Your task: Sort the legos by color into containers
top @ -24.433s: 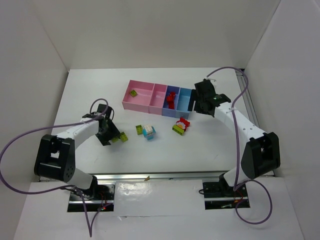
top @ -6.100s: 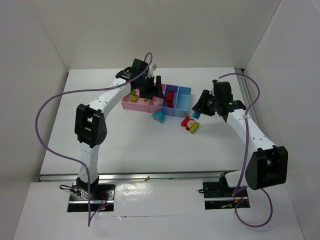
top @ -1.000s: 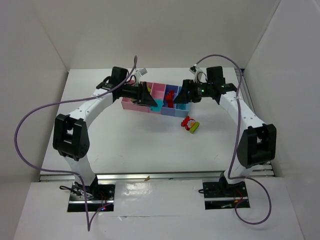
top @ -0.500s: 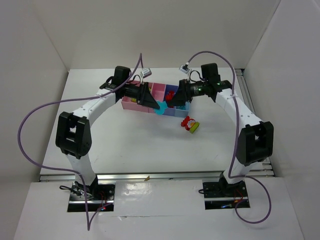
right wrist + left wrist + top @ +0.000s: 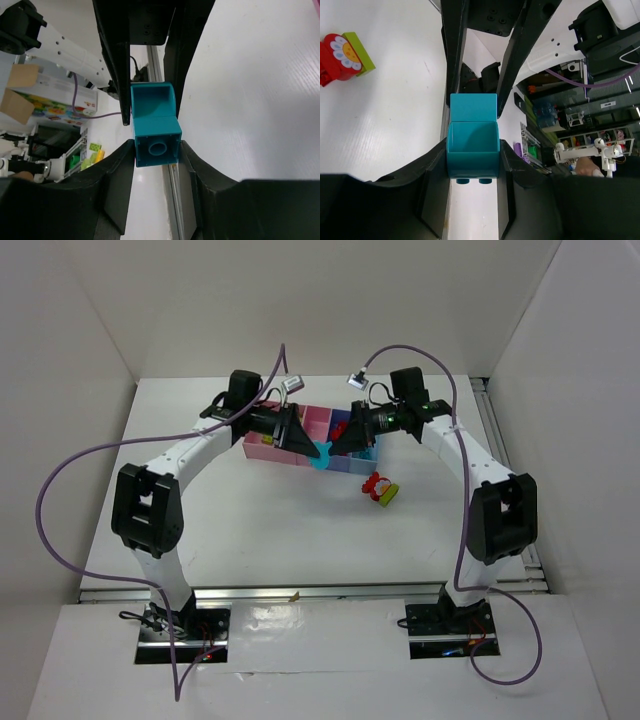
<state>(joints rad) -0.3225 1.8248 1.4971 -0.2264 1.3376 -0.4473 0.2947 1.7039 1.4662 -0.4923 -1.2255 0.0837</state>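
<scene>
The row of bins (image 5: 256, 448) sits toward twelve o'clock on the table (image 5: 200, 510). Just off its six o'clock edge, the left gripper (image 5: 472, 150) and right gripper (image 5: 156, 145) each clamp one end of two joined cyan bricks (image 5: 322, 453). They look light, hard and slick, so I'd trust the flat side walls for grip. A red clump (image 5: 379, 488) lies at four o'clock from them.

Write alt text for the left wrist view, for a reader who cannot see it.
The left gripper clamps the near end of a cyan lego piece; the right gripper, entering from the top, grips its far end. At upper left, a red flower-faced lego joined to a lime green brick lies on the white table.
</scene>
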